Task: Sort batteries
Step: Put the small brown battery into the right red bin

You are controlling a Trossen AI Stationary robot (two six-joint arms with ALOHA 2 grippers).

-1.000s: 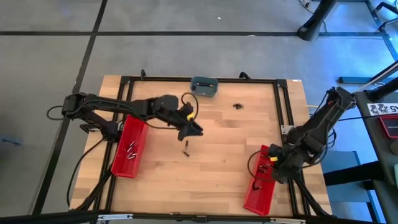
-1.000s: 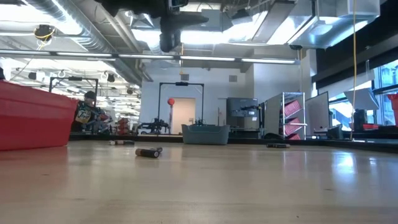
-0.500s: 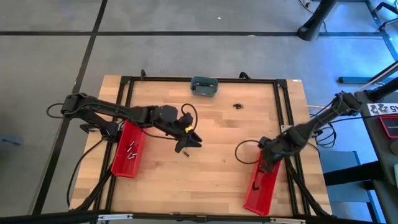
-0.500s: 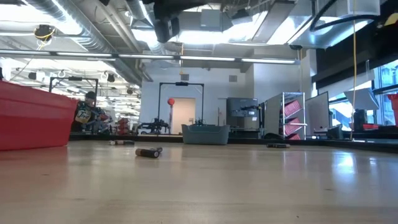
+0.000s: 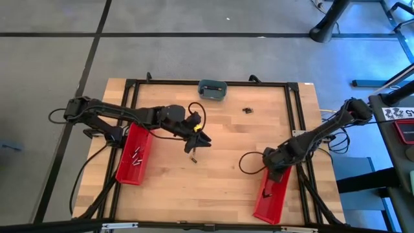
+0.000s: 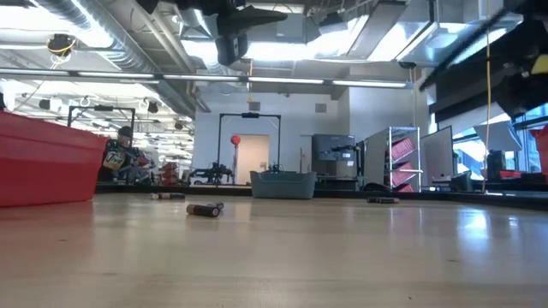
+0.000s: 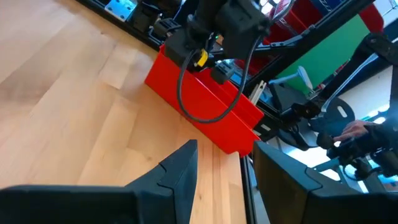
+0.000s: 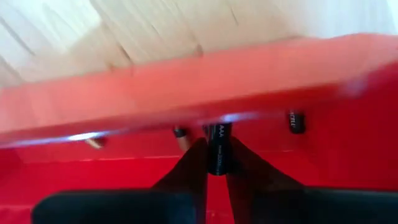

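Observation:
Two small dark batteries [image 5: 193,157] lie side by side on the wooden table, also seen in the low view [image 6: 205,209]. My left gripper [image 5: 198,140] hovers open just beyond them; its wrist view [image 7: 227,168] shows nothing between the fingers. More batteries [image 5: 247,110] lie near the far edge. My right gripper [image 5: 271,171] is over the far end of the right red bin [image 5: 272,197], shut on a black battery [image 8: 218,135]. Several batteries [image 8: 296,121] lie inside that bin. My right gripper pinches the black battery between its two fingers, which close on its lower part [image 8: 217,163]. The battery lies along the fingers and sticks out past their tips. It is being lowered into the red bin.
A left red bin [image 5: 134,155] holding several batteries sits by the left arm. A grey-blue dish [image 5: 212,89] stands at the far edge. A black frame [image 5: 294,113] borders the table. Bare wood lies between the two bins.
My right gripper has swung from beside the right bin's outer side toward the table's left, coming over the bin's far end with its arm stretched out lower. My left gripper shifted only a little.

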